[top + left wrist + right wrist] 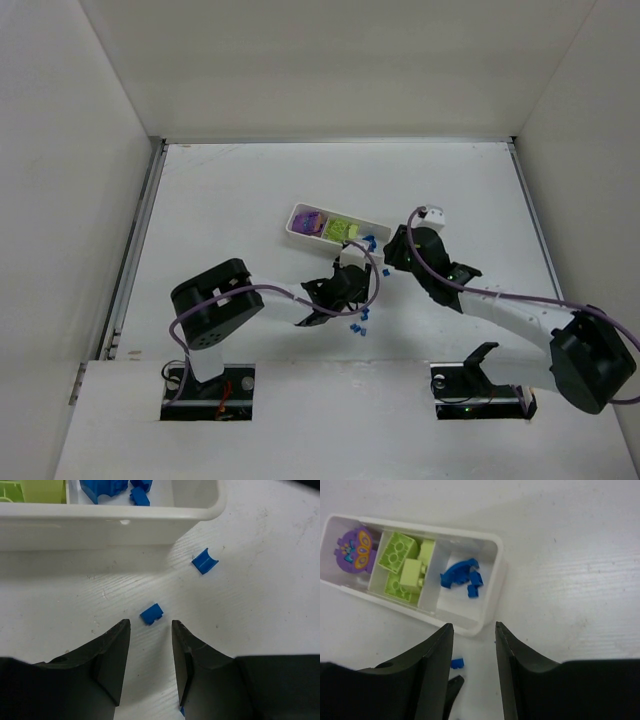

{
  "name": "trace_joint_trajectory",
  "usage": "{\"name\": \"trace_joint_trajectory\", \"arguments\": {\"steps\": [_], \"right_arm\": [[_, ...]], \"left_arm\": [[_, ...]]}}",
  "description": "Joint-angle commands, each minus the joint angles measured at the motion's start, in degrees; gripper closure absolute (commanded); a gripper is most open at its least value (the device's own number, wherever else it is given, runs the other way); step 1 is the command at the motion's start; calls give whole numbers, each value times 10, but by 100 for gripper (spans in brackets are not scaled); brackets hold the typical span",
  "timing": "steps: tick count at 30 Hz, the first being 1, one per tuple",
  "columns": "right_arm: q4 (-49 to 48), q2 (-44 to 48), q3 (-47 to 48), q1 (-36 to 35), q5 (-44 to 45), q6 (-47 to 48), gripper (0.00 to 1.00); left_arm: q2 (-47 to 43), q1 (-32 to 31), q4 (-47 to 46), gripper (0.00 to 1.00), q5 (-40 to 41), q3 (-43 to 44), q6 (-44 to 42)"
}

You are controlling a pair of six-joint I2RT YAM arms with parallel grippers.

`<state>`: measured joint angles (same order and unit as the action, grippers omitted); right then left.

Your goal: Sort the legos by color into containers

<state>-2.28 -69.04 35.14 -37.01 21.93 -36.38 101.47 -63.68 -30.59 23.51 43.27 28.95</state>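
Overhead, white walls [70, 150] close off the table [220, 190] on the left, the right and the far side. Wide bare tabletop lies between the tray [300, 222] and the far wall, and more on the left. The tray sits mid-table, skewed, with its right end nearer the arms. Both grippers crowd that right end, so the space there is tight.

Tray contents, right wrist view:
- left compartment: a purple brick [355, 550]
- middle compartment: yellow-green bricks [402, 570]
- right compartment: a cluster of blue pieces [462, 575]

Left gripper [151, 625]: jaws apart, nothing between them. A small blue piece [151, 614] lies on the table just ahead of the fingertips, in line with the gap and not touching either finger. A curved blue piece [205, 561] lies further ahead and to the right, near the tray's rounded corner. The tray's near wall [100, 530] runs across the top of this view, beyond both loose pieces. A sliver of blue shows at the bottom edge under the right-hand finger; too little shows to say more.

Right gripper [474, 626]: jaws apart, nothing held. It hangs just beside the tray's right end, with the fingertips over the near corner rim [470, 627]. One blue piece [457, 663] shows on the table below, between the fingers and partly hidden.

Arm pose, overhead: the left arm reaches forward and right from its base, with its gripper [345, 285] just short of the tray. A few loose blue bits [358, 325] lie beside it. The right arm stretches left across the table, purple cable [500, 295] trailing along it, its gripper [395, 245] at the tray's end.
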Motion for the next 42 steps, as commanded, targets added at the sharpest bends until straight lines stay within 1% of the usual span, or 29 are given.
{"name": "trace_joint_trajectory", "arguments": {"steps": [1,7,12,15,17,20,23,28,35,42], "right_arm": [[-16,29,-33,-13,4,-33,55],[-13,26,-65,-26,2,-60,54],[-21,14,-77,-28,2,-66,51],[-25,4,-81,-28,3,-69,48],[-27,1,-83,-28,2,-69,47],[-27,7,-87,-28,2,-69,46],[-26,14,-89,-28,2,-69,45],[-27,8,-91,-23,0,-69,43],[-43,-22,-81,-20,-7,-67,43],[-47,-26,-80,-23,-7,-67,43]], "left_arm": [[6,5,-13,64,15,28,-4],[28,11,-11,65,17,39,-13],[38,12,-4,67,17,45,-12],[40,11,0,71,15,48,-13],[36,9,7,72,16,48,-13],[30,5,18,72,19,45,-15],[30,0,30,69,27,45,-20],[37,-14,48,68,58,54,-40],[57,-28,70,74,90,75,-50],[67,-22,65,78,91,81,-46]]}}
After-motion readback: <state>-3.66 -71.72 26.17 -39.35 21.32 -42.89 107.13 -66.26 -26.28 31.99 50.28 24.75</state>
